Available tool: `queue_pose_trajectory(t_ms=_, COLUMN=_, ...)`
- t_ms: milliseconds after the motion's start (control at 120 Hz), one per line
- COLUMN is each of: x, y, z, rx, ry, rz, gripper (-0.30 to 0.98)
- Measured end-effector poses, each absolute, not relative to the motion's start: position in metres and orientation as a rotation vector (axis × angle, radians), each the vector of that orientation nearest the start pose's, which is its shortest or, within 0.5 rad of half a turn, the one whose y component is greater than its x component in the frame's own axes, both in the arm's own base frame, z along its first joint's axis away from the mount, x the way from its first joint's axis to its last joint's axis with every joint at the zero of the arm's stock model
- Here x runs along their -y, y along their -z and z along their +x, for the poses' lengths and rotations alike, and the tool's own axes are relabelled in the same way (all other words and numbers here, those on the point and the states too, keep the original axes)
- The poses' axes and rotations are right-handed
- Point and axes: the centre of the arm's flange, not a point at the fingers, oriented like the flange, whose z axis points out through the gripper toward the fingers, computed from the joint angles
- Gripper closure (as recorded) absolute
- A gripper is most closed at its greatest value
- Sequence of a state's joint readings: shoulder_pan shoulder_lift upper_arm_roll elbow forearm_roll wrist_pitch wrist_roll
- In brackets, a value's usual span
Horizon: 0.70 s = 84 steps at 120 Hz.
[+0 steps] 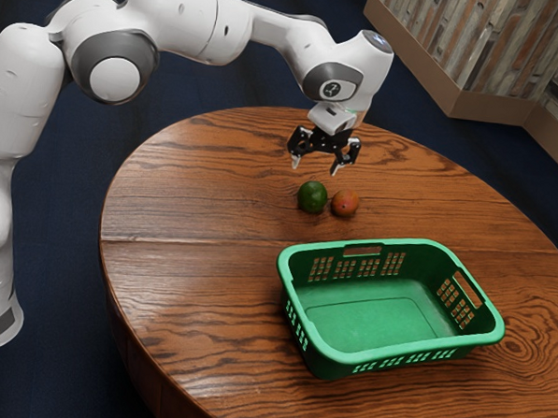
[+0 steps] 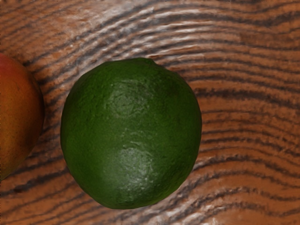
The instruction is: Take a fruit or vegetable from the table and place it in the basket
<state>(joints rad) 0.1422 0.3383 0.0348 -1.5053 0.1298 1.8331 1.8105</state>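
1. A clock is laid over the exterior view, with twelve at the top. From the black gripper point(image 1: 316, 166), the green lime point(image 1: 312, 198) is found at six o'clock, down below the tips. It is set on the wooden table point(image 1: 182, 269), and no part of it is touched by the gripper.
2. In the wrist view, the lime is seen close to the spot right under the hand, so it can be guessed that mostly a move down is needed, with a small shift at most.
3. The two fingers are spread wide, one toward nine o'clock and one toward three. Nothing is held between them.
4. The lime is almost round, so no long side has to be matched.
5. The red-orange fruit point(image 1: 345, 203) is found at three o'clock from the lime, just beside it. In the wrist view, a thin strip of wood can be seen between the two. The finger on that side may have to be fitted into this small gap, and the other fruit could be bumped.
6. The green basket point(image 1: 376, 325) is placed at about five o'clock from the lime. If the lime is picked, it has to be lifted over the rim and let go inside.
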Motion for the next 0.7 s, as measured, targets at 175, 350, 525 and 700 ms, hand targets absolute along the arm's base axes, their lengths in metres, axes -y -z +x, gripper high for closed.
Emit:
queue_pose_trajectory(t_ms=175, x=-0.120, y=-0.472, z=0.651, rx=-2.278, ry=-0.178, rz=-2.064, gripper=0.00)
queue_pose_trajectory(t_ms=350, x=-0.114, y=-0.470, z=0.653, rx=-2.286, ry=-0.173, rz=-2.063, gripper=0.00)
queue_pose_trajectory(t_ms=525, x=-0.111, y=-0.469, z=0.653, rx=-2.284, ry=-0.167, rz=-2.068, gripper=0.00)
queue_pose_trajectory(t_ms=700, x=-0.105, y=-0.469, z=0.654, rx=-2.288, ry=-0.156, rz=-2.071, gripper=0.00)
